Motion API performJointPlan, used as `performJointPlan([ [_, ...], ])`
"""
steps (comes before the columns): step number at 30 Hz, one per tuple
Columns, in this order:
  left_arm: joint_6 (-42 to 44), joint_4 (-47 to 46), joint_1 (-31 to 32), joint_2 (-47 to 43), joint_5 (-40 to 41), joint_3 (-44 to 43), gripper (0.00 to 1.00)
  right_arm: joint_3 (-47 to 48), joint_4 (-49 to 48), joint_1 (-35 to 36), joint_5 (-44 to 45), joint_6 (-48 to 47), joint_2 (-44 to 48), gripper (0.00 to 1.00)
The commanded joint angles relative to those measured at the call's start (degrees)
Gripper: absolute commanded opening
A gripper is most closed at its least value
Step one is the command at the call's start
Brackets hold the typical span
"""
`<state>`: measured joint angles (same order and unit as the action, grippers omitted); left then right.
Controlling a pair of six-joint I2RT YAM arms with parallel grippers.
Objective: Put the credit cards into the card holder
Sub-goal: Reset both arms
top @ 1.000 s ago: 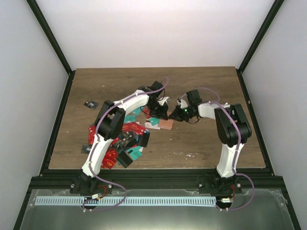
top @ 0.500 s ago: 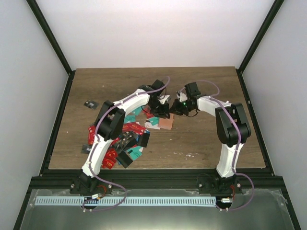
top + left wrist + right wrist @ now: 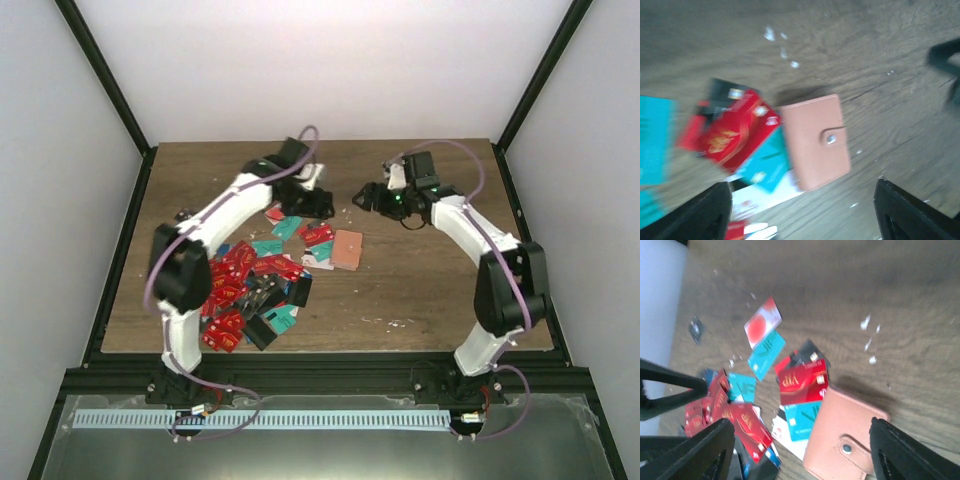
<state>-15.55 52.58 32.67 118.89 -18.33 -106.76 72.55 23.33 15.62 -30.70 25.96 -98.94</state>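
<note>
Both tools released near the card holder, the cards lying beside it

The left tool (image 3: 316,204) and the right tool (image 3: 366,196) hang beyond the far side of the pink card holder (image 3: 347,249), fingers wide apart and grasping nothing. The holder lies flat on the desk (image 3: 430,290), its snap flap closed. The credit cards (image 3: 255,280) are heaped to its left, and a red and a teal one touch its edge.

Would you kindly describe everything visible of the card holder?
The card holder is a salmon-pink, leather-looking rectangular pouch, shut by a tab with a metal snap. It lies flat on the wooden table, right of the card pile, its left edge against a red card and a teal card.
</note>
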Motion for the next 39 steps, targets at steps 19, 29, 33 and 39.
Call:
performJointPlan([
  [19, 14.1, -54.8, -20.0, -59.5, 32.2, 68.5, 0.98, -34.6, -27.0, -3.4, 45.6, -11.5, 39.3, 1.00],
  [29, 18.4, -87.1, -23.7, -67.3, 32.3, 95.5, 1.00, -70.1, -70.9, -3.4, 42.1, -23.7, 49.1, 1.00],
  [33, 18.5, -95.9, -25.2, -62.3, 31.4, 98.4, 1.00, -71.1, -78.6, -3.4, 42.0, -24.9, 43.4, 1.00],
  [39, 17.8, -107.1, -27.3, -50.6, 26.5, 97.7, 1.00, -66.8, -94.5, -4.2, 37.9, -28.6, 25.3, 1.00],
])
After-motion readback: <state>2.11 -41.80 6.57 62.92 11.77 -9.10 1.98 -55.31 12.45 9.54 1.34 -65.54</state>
